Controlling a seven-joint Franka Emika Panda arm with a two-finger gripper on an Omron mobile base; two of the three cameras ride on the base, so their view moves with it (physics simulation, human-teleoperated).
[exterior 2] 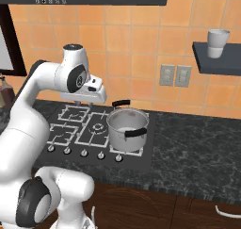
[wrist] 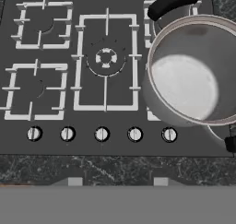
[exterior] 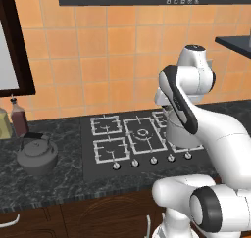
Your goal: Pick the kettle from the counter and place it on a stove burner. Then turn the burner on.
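While the kettle [exterior: 37, 155] sat untouched on the counter [exterior: 59, 188], left of the cooktop [exterior: 98, 166] and well apart from the arm, the pick-up was judged not yet begun. The gripper [exterior 2: 89, 97] hung above the burners with nothing held; how far its jaws stood apart could not be told. A swing leftward and down to the handle was called for. Counted: one kettle, one steel pot [exterior 2: 126, 128], five knobs [wrist: 101, 134], four small square burners [wrist: 34, 89].

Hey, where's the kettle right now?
In the left base view the kettle sits on the counter, left of the cooktop, just in front of the brown bottle.
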